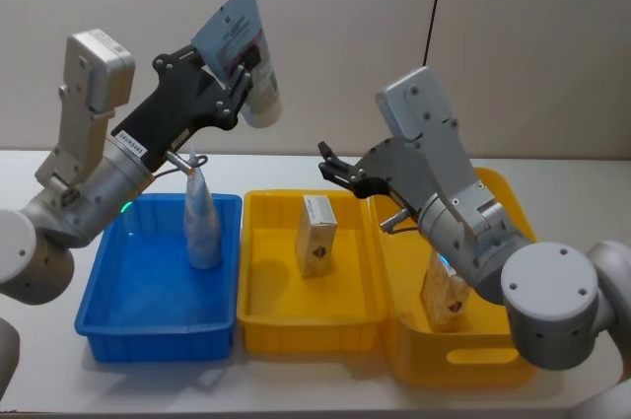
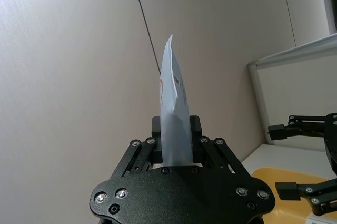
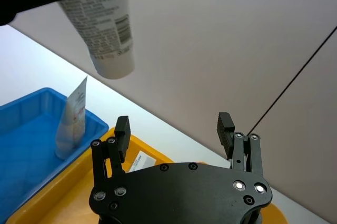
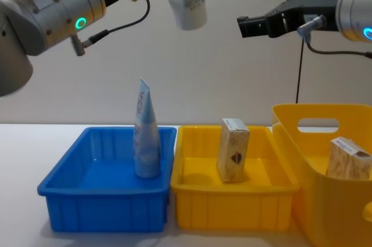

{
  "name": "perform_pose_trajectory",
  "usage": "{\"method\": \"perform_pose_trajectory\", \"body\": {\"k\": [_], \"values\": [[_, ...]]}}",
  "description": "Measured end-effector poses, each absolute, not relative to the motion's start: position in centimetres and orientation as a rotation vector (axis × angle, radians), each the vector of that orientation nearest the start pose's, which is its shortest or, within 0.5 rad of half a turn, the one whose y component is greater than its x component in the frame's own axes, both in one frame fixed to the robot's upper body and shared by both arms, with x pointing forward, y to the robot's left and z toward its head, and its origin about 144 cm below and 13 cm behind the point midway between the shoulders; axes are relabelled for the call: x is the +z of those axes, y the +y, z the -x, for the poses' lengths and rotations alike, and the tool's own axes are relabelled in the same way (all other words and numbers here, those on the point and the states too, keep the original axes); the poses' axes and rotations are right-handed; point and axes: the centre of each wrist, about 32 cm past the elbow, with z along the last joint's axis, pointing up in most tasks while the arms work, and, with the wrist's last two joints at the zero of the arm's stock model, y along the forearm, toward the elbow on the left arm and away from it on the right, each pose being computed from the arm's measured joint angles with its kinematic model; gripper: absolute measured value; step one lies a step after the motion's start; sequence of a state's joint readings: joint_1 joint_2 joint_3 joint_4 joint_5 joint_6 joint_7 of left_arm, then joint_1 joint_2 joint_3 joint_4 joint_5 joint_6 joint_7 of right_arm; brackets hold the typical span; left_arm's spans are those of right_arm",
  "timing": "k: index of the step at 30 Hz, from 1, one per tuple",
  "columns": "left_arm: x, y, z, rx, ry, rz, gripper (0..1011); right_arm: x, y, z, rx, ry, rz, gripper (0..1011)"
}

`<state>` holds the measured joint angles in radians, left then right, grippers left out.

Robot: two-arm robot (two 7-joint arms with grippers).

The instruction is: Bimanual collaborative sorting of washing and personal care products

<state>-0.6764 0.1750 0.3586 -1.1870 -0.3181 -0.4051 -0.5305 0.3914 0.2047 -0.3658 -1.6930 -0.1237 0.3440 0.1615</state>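
My left gripper (image 1: 237, 82) is raised high above the blue bin (image 1: 108, 315), shut on a pale-blue squeeze tube (image 1: 240, 39) held cap-down and tilted. The left wrist view shows that tube (image 2: 174, 113) edge-on between the fingers. A second tube (image 1: 202, 227) stands upright in the blue bin. A beige carton (image 1: 315, 235) stands in the middle yellow bin (image 1: 311, 325). Another carton (image 1: 444, 296) sits in the right yellow basket (image 1: 463, 360). My right gripper (image 1: 335, 169) hovers open above the yellow bin, holding nothing, its fingers (image 3: 122, 132) spread wide.
The three containers stand side by side on a white table (image 1: 39, 380), blue one on the left. A plain wall (image 4: 244, 84) rises behind. The yellow basket (image 4: 325, 200) is taller than the bins and has a handle slot.
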Motion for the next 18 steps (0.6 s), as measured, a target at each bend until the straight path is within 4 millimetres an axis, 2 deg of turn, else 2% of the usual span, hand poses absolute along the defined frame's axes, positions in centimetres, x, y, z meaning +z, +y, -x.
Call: {"method": "perform_pose_trajectory", "body": {"k": [18], "values": [[128.63, 19.20, -62.34, 0.709, -0.510, 0.330, 259, 130.12, -16.40, -52.26, -1.094, -0.462, 0.248, 1004]]}}
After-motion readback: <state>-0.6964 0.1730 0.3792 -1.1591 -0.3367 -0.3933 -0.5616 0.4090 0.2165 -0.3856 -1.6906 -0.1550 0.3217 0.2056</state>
